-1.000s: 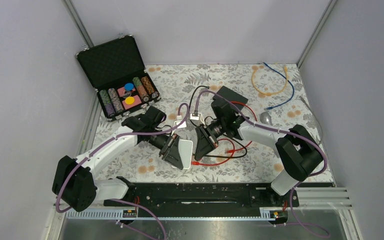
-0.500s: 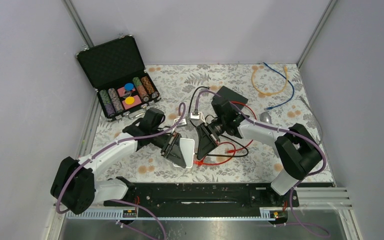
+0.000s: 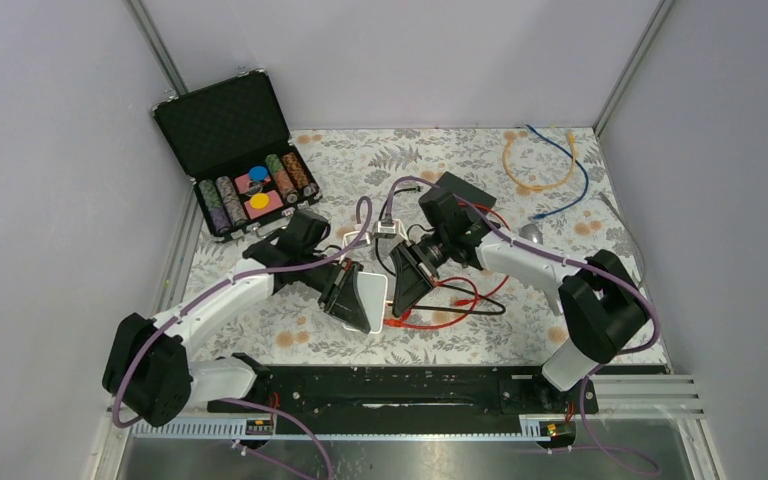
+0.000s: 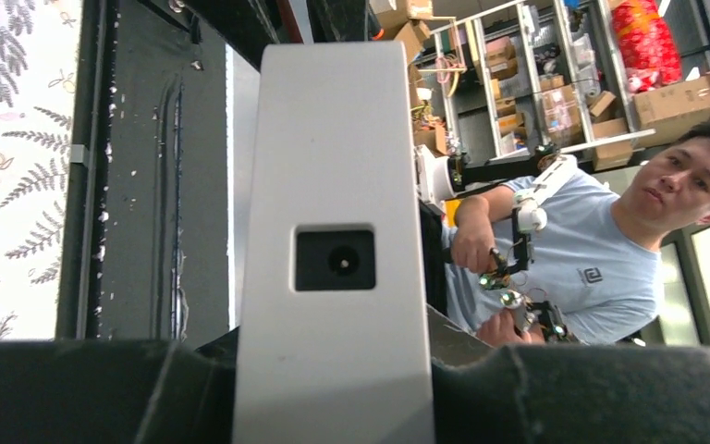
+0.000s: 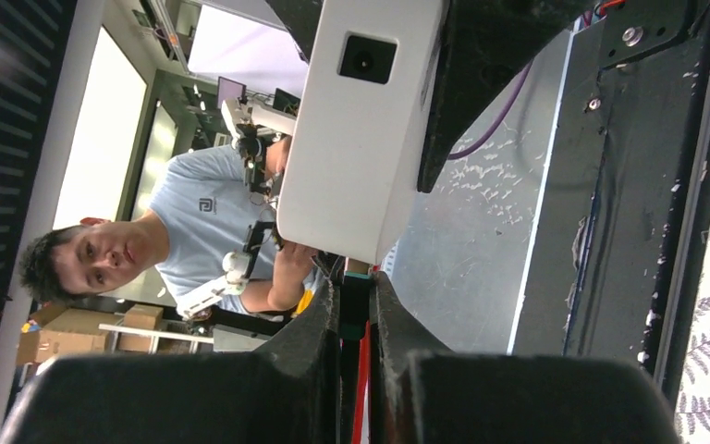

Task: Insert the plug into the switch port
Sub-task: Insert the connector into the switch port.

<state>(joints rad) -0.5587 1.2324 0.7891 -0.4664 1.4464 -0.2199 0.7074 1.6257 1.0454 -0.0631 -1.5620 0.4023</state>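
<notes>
1. Overall, gray walls closed in the table [image 3: 360, 155] on its left, back and right sides, and the arms' black base rail ran along its near edge.
2. An open case of poker chips [image 3: 243, 165] sat in the back left corner. Bare flowered cloth stretched from it to a yellow cable [image 3: 507, 160] at the back right.
3. Loose loops of red cable [image 3: 440, 322] lay on the cloth beneath and to the right of the right gripper, narrowing the room there.
4. The switch [image 3: 370, 292] was a plain white slab held off the cloth at the table's front middle, tilted.
5. From the left wrist its narrow face [image 4: 333, 185] showed one small dark square port [image 4: 335, 260] with a round socket inside.
6. The left arm reached from its base diagonally toward the centre. The left gripper [image 3: 353, 296] was clamped on the switch, with a dark finger [image 4: 102, 388] pressed on each side of it.
7. The plug [image 5: 355, 324] sat nipped between the nearly closed fingers [image 5: 407, 361] of the right gripper [image 5: 355, 287], with red showing below it.
8. From the right wrist the plug's tip lay just under the switch's lower edge, well apart from the port [image 5: 367, 57]. I could not tell whether the tip touched the switch.
9. The right arm bent back from its base and pointed left, with its gripper [image 3: 407, 280] just beside the switch.
</notes>
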